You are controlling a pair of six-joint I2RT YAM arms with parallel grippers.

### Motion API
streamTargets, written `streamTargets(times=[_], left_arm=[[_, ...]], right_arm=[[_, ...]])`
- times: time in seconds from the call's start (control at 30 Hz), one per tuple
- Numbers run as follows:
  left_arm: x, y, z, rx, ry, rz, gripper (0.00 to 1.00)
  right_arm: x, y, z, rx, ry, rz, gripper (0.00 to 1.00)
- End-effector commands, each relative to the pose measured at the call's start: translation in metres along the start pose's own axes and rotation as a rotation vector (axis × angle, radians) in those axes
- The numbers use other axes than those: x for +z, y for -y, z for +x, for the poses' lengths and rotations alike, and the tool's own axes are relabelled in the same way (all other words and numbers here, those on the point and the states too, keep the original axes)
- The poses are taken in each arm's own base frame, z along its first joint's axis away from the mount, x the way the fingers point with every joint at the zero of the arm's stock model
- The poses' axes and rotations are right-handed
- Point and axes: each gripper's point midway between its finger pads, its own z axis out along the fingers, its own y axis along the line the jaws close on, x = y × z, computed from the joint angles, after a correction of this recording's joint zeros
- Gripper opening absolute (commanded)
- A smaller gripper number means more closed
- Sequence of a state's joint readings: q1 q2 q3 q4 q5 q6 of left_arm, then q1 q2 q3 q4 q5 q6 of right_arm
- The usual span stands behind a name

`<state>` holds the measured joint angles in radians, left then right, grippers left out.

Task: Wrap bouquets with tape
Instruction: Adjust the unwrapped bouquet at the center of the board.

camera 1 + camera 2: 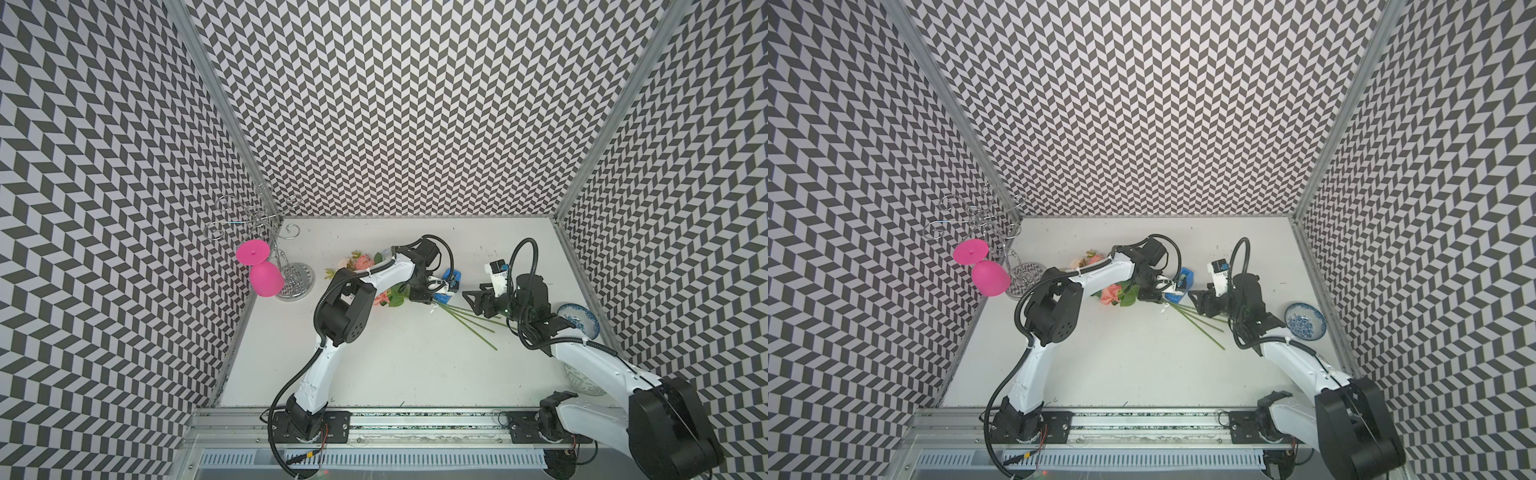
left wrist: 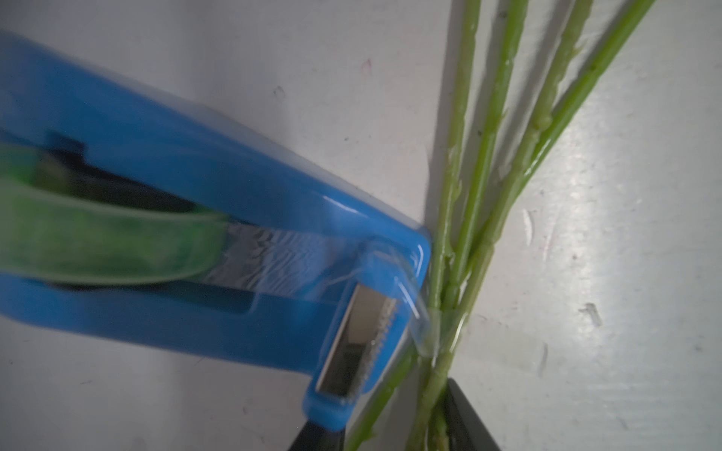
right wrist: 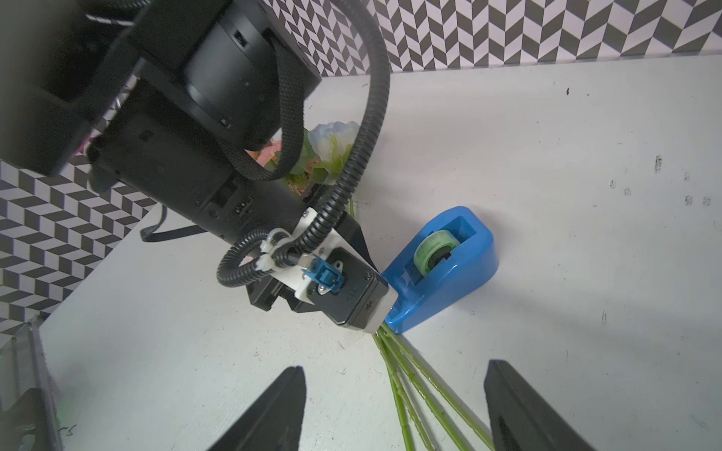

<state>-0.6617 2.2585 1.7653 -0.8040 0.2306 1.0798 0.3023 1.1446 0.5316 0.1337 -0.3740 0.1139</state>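
The bouquet lies across the middle of the table, with pink and peach blooms under my left arm and green stems fanning towards the right arm. The blue tape dispenser stands against the stems, its green-cored roll showing. A clear strip of tape runs from the cutter onto the stems. My left gripper is closing around the bunched stems beside the dispenser's tip. My right gripper is wide open, held well above the stems on the table, untouched.
A pink goblet hangs from a wire rack at the far left corner. A blue-and-white bowl sits by the right wall, with a second patterned dish partly under my right arm. Patterned walls close in three sides.
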Motion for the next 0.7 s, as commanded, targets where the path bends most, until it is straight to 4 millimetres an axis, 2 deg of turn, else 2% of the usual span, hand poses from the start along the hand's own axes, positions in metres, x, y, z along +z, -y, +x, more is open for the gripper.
streamTargets(times=[0.0,0.13,0.3,0.37,0.43,0.47,0.5,0.67], left_arm=[[0.063,0.052,0.049,-0.034,-0.133,0.197,0.39],[0.065,0.062,0.062,-0.063,-0.195,0.205,0.34],[0.065,0.072,0.068,-0.106,-0.241,0.212,0.29],[0.070,0.077,0.072,-0.119,-0.253,0.234,0.24],[0.071,0.076,0.071,-0.129,-0.241,0.231,0.15],[0.069,0.074,0.069,-0.131,-0.233,0.223,0.05],[0.066,0.071,0.066,-0.124,-0.217,0.203,0.00],[0.045,0.051,0.051,-0.086,-0.149,0.092,0.00]], right_arm=[[-0.006,-0.003,-0.011,-0.014,0.054,-0.002,0.74],[-0.007,-0.004,-0.013,-0.011,0.051,-0.007,0.74],[-0.009,-0.005,-0.007,0.003,0.046,-0.016,0.74],[-0.009,-0.005,-0.003,0.006,0.043,-0.016,0.74],[-0.007,-0.003,0.002,0.018,0.042,-0.018,0.74],[-0.005,-0.003,0.004,0.024,0.038,-0.018,0.73],[-0.003,-0.003,0.006,0.026,0.027,-0.020,0.73],[0.005,0.004,0.012,0.032,0.003,0.000,0.71]])
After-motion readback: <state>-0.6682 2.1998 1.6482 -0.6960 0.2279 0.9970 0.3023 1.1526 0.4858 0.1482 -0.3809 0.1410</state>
